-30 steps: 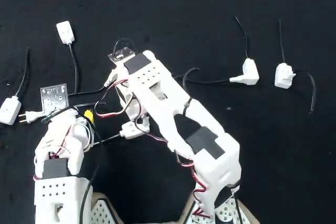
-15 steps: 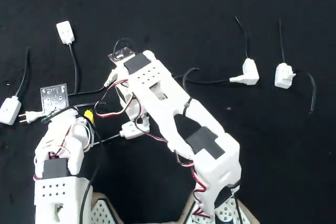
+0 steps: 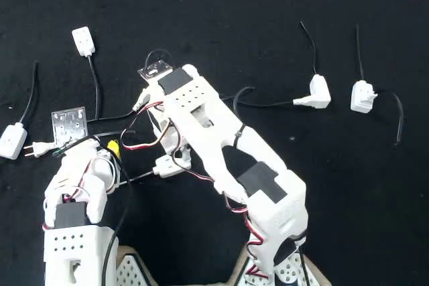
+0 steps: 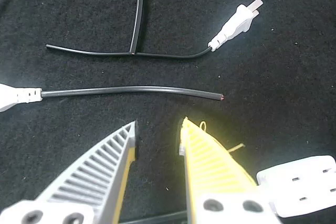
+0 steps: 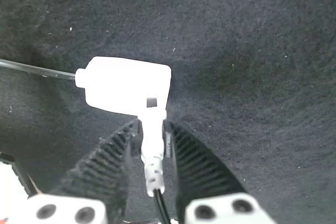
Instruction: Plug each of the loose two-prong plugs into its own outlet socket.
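1 socket partly beyond the view's edge

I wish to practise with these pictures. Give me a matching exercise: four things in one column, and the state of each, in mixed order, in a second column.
Things
1. left end effector
2. right end effector
3. loose plug
4. socket block

States
a. touches the held plug
b. lies free on the black table, prongs bare
c. open, nothing between its fingers
d. shut on a white plug

Pairs: 1-c; 2-d; 3-b; 4-a
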{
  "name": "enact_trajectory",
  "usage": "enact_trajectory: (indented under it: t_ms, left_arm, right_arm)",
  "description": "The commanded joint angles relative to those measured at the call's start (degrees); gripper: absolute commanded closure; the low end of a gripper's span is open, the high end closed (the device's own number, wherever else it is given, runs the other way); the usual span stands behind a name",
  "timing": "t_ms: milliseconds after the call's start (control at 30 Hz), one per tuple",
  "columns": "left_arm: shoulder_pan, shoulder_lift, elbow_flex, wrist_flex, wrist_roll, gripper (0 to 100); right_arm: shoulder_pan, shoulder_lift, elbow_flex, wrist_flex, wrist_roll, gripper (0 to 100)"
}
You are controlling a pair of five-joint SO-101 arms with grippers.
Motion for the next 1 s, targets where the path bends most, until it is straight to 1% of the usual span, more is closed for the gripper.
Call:
enact_trajectory:
  t_ms: [0, 167, 300, 633, 733, 967]
  left_arm:
    - [-0.8, 0.2, -4.0, -0.5, 0.7, 86]
    - [-0.8, 0.2, -4.0, -0.4, 0.7, 86]
    - [-0.8, 0.2, -4.0, -0.4, 0.7, 86]
    - [-0.8, 0.2, -4.1, -0.4, 0.7, 86]
    - [-0.8, 0.2, -4.1, -0.4, 0.7, 86]
    - [-0.9, 0.2, -4.1, -0.4, 0.7, 86]
  right_arm:
    - [0.1, 0.0, -2.4, 1.7, -0.2, 98.8]
    - [0.1, 3.9, -11.0, 7.7, -0.5, 98.8]
    - [0.0, 7.6, -14.5, 8.3, -0.6, 98.8]
    - [0.0, 8.9, -14.5, 8.3, -0.7, 98.8]
    - [0.0, 8.9, -14.1, 7.8, -2.5, 98.8]
    - [0.0, 9.7, -14.7, 7.5, -2.4, 98.8]
